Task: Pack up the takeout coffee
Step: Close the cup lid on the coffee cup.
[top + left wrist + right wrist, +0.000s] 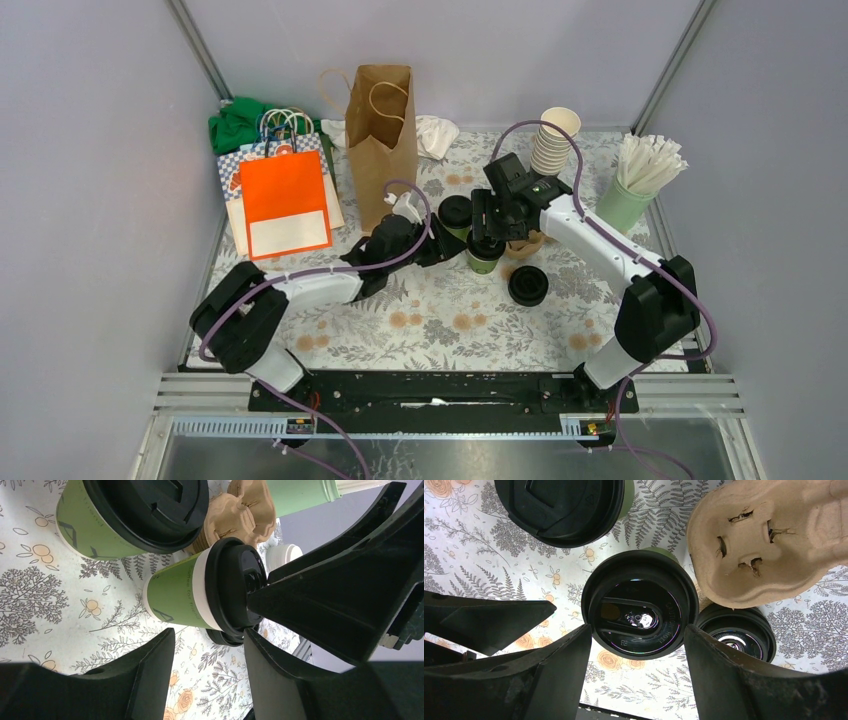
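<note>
Right gripper: jaws straddle the lid of coffee cup from above; can't tell if clamped. Left gripper: jaws apart, same cup just past its fingertips. Lid embossing and cup print unreadable. Pulp carrier beside cup.

A tall brown paper bag stands upright at the back of the floral table. Left of it an orange bag leans against a checkered bag, with green cloth behind them. A white cloth lies just right of the brown bag. Farther right stand a stack of cream cups and a pale green cup full of white sticks. A cardboard cup carrier lies mid-table.
</note>
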Available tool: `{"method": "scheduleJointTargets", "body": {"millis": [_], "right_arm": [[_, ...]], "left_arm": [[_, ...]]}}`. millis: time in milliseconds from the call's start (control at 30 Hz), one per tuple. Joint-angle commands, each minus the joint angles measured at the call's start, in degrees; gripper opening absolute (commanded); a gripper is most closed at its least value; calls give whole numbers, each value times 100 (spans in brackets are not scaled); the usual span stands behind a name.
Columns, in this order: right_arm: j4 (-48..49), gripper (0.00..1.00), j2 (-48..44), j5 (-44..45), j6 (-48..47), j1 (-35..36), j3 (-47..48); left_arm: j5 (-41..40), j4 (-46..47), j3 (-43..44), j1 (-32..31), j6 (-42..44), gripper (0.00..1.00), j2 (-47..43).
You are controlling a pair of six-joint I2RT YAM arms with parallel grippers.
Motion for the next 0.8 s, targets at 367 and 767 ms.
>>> {"method": "scheduleJointTargets", "body": {"millis": [367,767], "right_arm": [[-138,79,166,207,-1,78,228],[-85,75,193,75,6,79,233]], "left_arm": [[262,608,504,9,-256,50,564],[297,738,438,63,-320,41,645]]}}
